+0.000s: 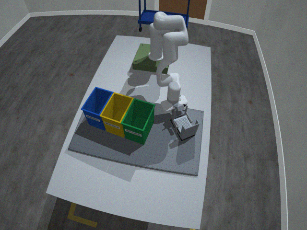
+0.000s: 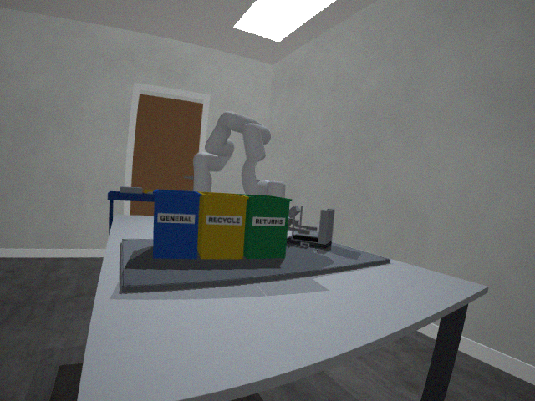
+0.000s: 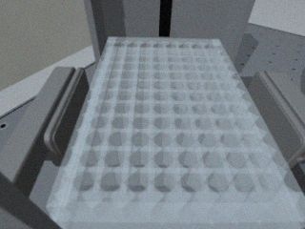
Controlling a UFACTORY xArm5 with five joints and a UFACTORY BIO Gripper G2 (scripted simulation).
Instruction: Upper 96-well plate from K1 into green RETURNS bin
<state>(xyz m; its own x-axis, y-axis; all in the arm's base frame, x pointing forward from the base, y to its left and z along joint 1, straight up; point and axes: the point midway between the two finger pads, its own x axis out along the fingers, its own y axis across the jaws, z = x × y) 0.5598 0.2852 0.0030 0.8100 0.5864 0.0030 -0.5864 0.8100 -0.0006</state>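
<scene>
The upper 96-well plate, pale and translucent, lies flat in the stack rack K1, whose grey corner walls stand up at the far end in the wrist view. My gripper is open around the upper plate, one finger along each long side. No lift of the plate is visible. The lower plate is hidden beneath it and cannot be made out. The green RETURNS bin stands upright and open-topped to the left of the rack. It looks empty.
The yellow RECYCLE bin and blue GENERAL bin stand upright in a row left of the green bin, close against each other. Bins and rack stand on a grey perforated board. The rack is near the board's right edge.
</scene>
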